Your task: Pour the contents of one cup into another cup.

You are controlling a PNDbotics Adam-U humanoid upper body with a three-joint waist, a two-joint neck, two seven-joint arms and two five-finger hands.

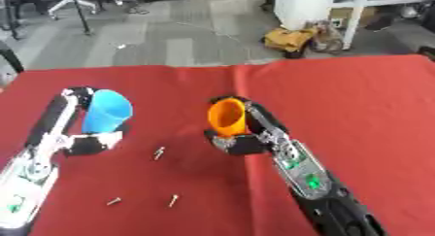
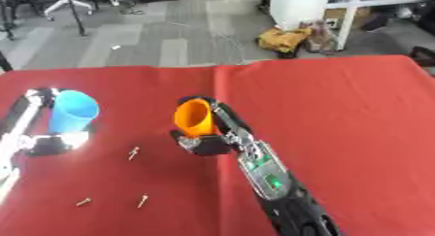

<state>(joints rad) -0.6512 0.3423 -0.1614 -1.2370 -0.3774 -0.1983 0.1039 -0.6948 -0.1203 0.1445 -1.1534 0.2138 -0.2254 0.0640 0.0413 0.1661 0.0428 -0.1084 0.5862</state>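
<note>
A blue cup (image 1: 108, 112) is held in my left hand (image 1: 85, 142) at the left of the red table; it leans a little to the right with its mouth up. My right hand (image 1: 246, 135) is shut on an orange cup (image 1: 227, 116) near the table's middle, and that cup is tipped toward the left with its mouth facing left and up. The two cups are apart, about a hand's width between them. Three small screws lie on the cloth: one (image 1: 159, 153) between the hands and two (image 1: 173, 200) nearer the front edge.
The red tablecloth (image 1: 357, 99) covers the whole work surface. Beyond the far edge is grey floor with a yellow bag (image 1: 289, 38), a white post and chair legs.
</note>
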